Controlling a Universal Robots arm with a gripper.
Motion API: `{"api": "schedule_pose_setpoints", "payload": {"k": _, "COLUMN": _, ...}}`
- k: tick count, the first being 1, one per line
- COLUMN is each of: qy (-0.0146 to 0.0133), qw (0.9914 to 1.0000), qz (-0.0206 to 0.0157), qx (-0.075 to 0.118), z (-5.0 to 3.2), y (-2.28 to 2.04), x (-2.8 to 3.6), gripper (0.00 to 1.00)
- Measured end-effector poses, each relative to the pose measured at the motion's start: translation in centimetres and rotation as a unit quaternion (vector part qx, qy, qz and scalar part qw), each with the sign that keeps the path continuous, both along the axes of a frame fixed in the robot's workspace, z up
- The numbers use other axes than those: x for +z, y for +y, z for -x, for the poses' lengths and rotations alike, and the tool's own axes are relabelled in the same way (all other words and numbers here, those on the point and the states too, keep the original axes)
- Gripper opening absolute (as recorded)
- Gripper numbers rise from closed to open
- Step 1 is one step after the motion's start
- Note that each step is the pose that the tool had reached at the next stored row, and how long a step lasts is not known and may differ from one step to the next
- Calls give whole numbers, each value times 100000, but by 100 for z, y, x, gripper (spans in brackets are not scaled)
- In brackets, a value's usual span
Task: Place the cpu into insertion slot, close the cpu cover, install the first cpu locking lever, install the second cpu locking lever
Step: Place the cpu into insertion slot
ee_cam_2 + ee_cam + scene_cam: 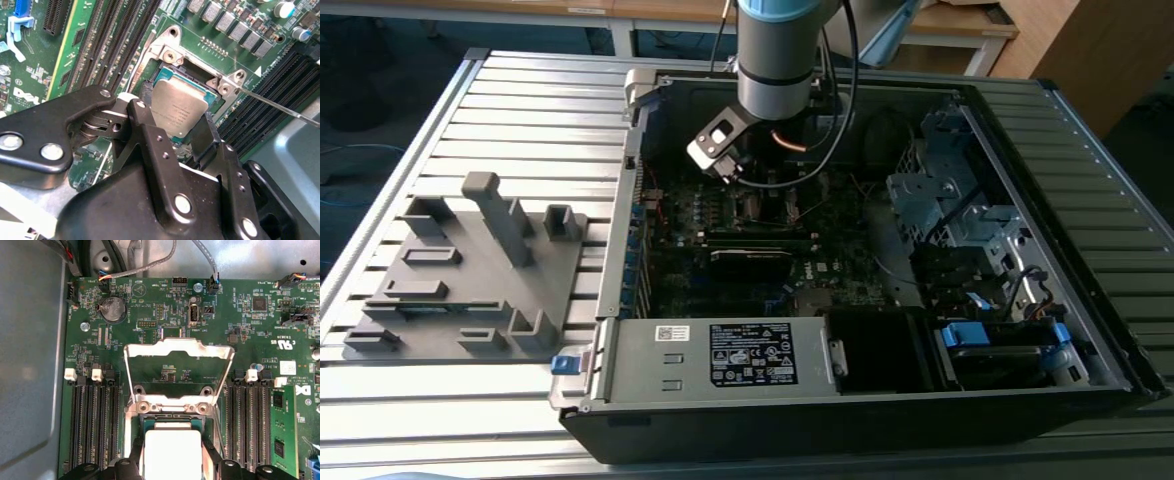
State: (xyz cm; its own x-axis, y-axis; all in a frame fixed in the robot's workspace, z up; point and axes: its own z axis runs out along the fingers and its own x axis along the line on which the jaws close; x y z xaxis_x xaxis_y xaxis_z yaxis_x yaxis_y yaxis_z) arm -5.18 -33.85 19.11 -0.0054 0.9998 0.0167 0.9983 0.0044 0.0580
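The jaws are clamped on two edges of the chip [177,107], holding it right over the socket [194,75]. The cover [178,346] stands tipped open beside the socket.

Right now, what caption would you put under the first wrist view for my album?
Gripper holds the cpu at the slot, with the cover tipped up open.

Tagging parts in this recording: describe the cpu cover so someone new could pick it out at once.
Inside the open computer case lies a green circuit board. Between its two banks of long black memory slots, the cpu cover stands raised beside the cpu. Unlike everything nearby, it is a thin silvery frame whose large window shows the board through it.
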Motion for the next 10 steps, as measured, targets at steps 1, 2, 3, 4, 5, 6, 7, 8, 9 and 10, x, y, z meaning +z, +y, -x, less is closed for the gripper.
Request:
{"api": "schedule_pose_setpoints", "payload": {"k": 1, "qy": 0, "qw": 100000, "qz": -5, "qx": 1, "z": 0, "y": 1, "x": 5, "gripper": 54}}
{"api": "schedule_pose_setpoints", "payload": {"k": 2, "qy": 4, "qw": 100000, "qz": -1, "qx": 0, "z": -1, "y": 1, "x": 8, "gripper": 54}}
{"api": "schedule_pose_setpoints", "payload": {"k": 3, "qy": 10, "qw": 100000, "qz": 6, "qx": 1, "z": 0, "y": 1, "x": 10, "gripper": 54}}
{"api": "schedule_pose_setpoints", "payload": {"k": 4, "qy": 10, "qw": 100000, "qz": 1, "qx": 2, "z": 0, "y": 0, "x": 13, "gripper": 54}}
{"api": "schedule_pose_setpoints", "payload": {"k": 5, "qy": 21, "qw": 100000, "qz": 7, "qx": 3, "z": 0, "y": 0, "x": 18, "gripper": 54}}
{"api": "schedule_pose_setpoints", "payload": {"k": 6, "qy": 22, "qw": 100000, "qz": 8, "qx": 4, "z": 0, "y": 0, "x": 25, "gripper": 54}}
{"api": "schedule_pose_setpoints", "payload": {"k": 7, "qy": 26, "qw": 100000, "qz": 26, "qx": 1, "z": 0, "y": 0, "x": 31, "gripper": 54}}
{"api": "schedule_pose_setpoints", "payload": {"k": 8, "qy": 22, "qw": 100000, "qz": 24, "qx": 1, "z": 0, "y": 0, "x": 33, "gripper": 54}}
{"api": "schedule_pose_setpoints", "payload": {"k": 9, "qy": 22, "qw": 100000, "qz": 23, "qx": 2, "z": 0, "y": 0, "x": 33, "gripper": 54}}
{"api": "schedule_pose_setpoints", "payload": {"k": 10, "qy": 24, "qw": 100000, "qz": 29, "qx": 0, "z": 1, "y": -1, "x": 33, "gripper": 54}}
